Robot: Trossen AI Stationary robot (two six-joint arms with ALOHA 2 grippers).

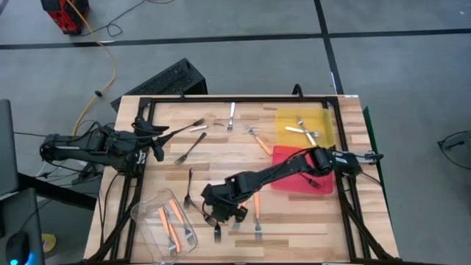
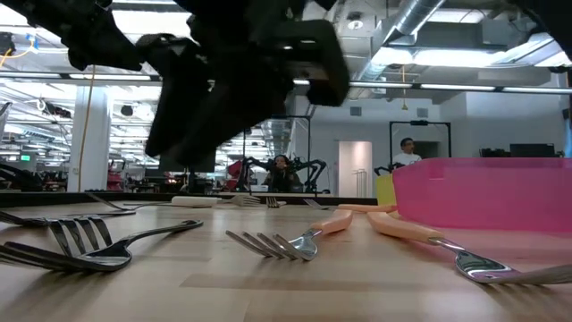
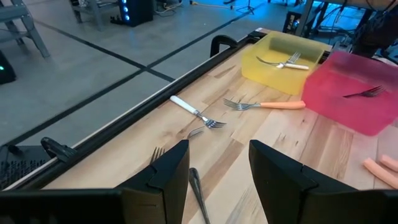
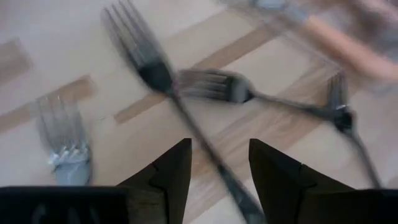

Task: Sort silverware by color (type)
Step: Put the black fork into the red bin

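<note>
In the low view, a dark arm blocks much of the room behind. We see the wooden worktop [image 1: 221, 154] carrying scattered forks [image 1: 193, 147], a yellow tray [image 1: 324, 118] and a red tray [image 1: 283, 180]. The right hand [image 1: 219, 213] hovers with fingers parted over a dark fork [image 4: 155, 71] that passes between them. The left hand [image 1: 156, 140] waits parted at the worktop's left edge.

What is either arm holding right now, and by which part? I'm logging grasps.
Nothing. The right gripper hangs over a slim all-dark fork, jaws open astride its handle. The left gripper is open and empty.
</note>
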